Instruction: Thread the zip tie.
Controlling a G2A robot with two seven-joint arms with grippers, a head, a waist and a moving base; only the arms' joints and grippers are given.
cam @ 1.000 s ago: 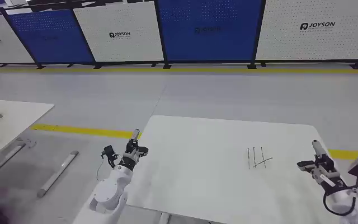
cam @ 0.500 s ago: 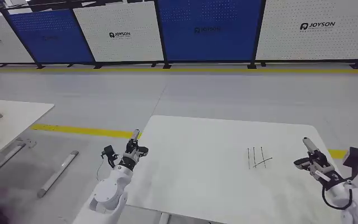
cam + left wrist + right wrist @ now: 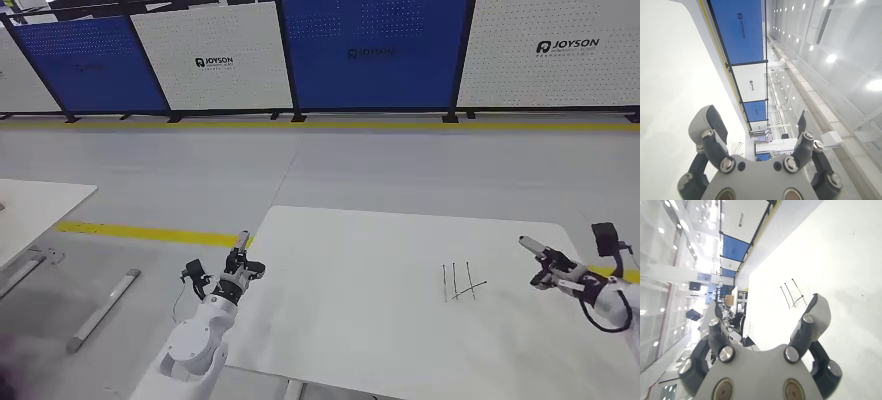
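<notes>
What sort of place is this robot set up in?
Probably an industrial hall or robotics test floor: blue and white pegboard partitions, a yellow floor line, and a plain white work table.

Top camera sits high, looking down across the desk (image 3: 380, 300). Wrist cameras sit close behind the left pincer (image 3: 759, 117) and right pincer (image 3: 764, 302), facing inward along the desk. All three views share the zip ties (image 3: 460, 283): far beyond the left pincer, near ahead of the right.

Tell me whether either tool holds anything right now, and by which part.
Nothing is held. The left tool and the right tool are both open and empty; the zip ties lie untouched on the table.
</notes>
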